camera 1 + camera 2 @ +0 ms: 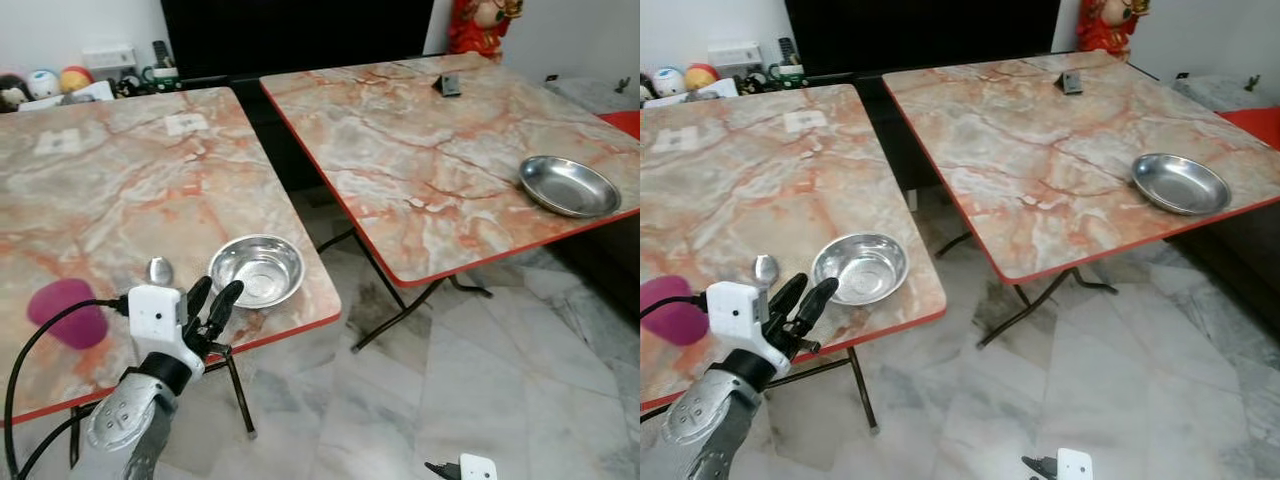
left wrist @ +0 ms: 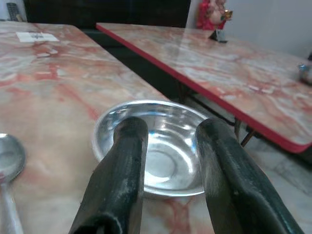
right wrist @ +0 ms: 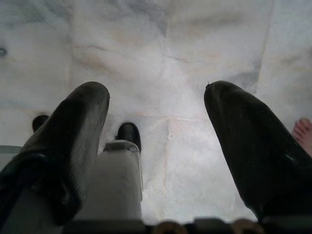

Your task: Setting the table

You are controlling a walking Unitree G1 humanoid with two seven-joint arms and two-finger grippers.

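Jaws of the left gripper (image 1: 213, 306) gape empty before the bowl (image 1: 256, 269); spoon (image 2: 9, 168) apparently cut off.

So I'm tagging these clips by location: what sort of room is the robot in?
Probably a home dining or living area: two marble-patterned folding tables with red edges on a marble tile floor, steel bowls and a spoon set out, and toys on a shelf behind.

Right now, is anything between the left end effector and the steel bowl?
No. In the left wrist view, nothing separates the open left end effector from the bowl; a spoon lies beside.
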